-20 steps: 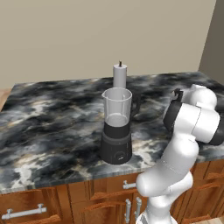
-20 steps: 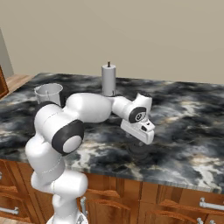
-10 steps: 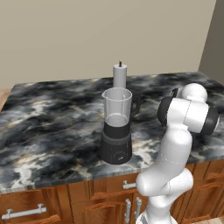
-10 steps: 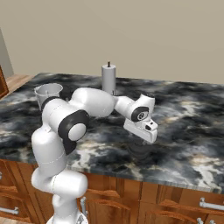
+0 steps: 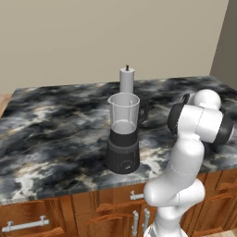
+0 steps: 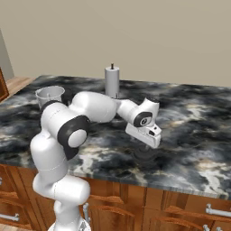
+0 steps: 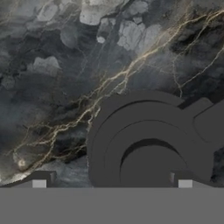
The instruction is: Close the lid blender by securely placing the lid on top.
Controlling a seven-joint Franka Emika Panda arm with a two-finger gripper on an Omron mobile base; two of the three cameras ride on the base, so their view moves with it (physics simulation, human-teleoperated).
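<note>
The blender stands on the counter, a clear jar with an open top on a black base with a round dial. Behind my arm its jar rim shows at the left. The lid, a dark round disc with raised rings and a side tab, lies flat on the marble to the blender's right. My gripper hangs straight above the lid, open, with its fingertips spread wider than the lid's centre knob. Nothing is held.
A slim grey cylinder with a black pin stands behind the blender, also seen at the back. The dark marble counter reaches to a front edge above wooden drawers. A beige wall runs behind.
My elbow has shifted only slightly beside the blender. The hand has stayed over the lid, sinking only slightly. The blender and lid have not moved.
</note>
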